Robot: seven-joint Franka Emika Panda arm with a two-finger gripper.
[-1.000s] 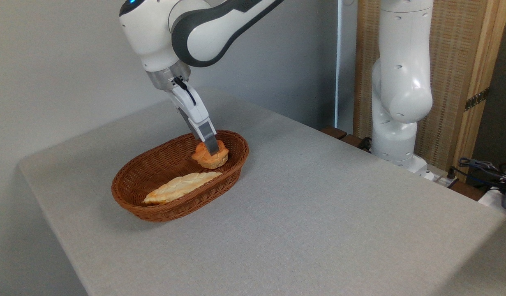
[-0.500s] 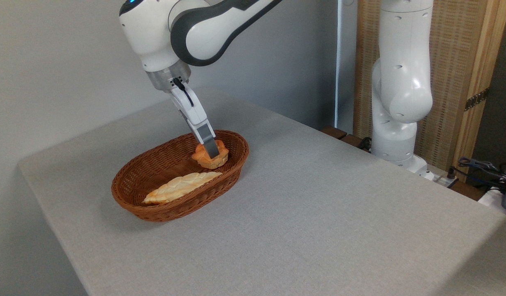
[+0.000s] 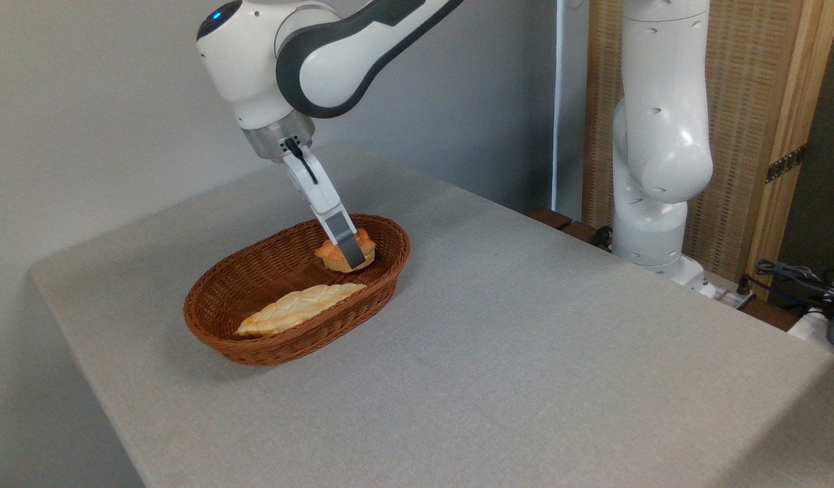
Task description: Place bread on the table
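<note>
Tool is lowering open onto the lumpy orange-golden round bread. The bread is resting inside the brown oval wicker basket on the grey fabric bench.

We're in a robot lab. White robot arm bolted beside a grey table. Loose cables trail at right.

Glossy white arm casing, dark grey joint bands, blue indicator light, silver wrist flange, short black cable
</note>
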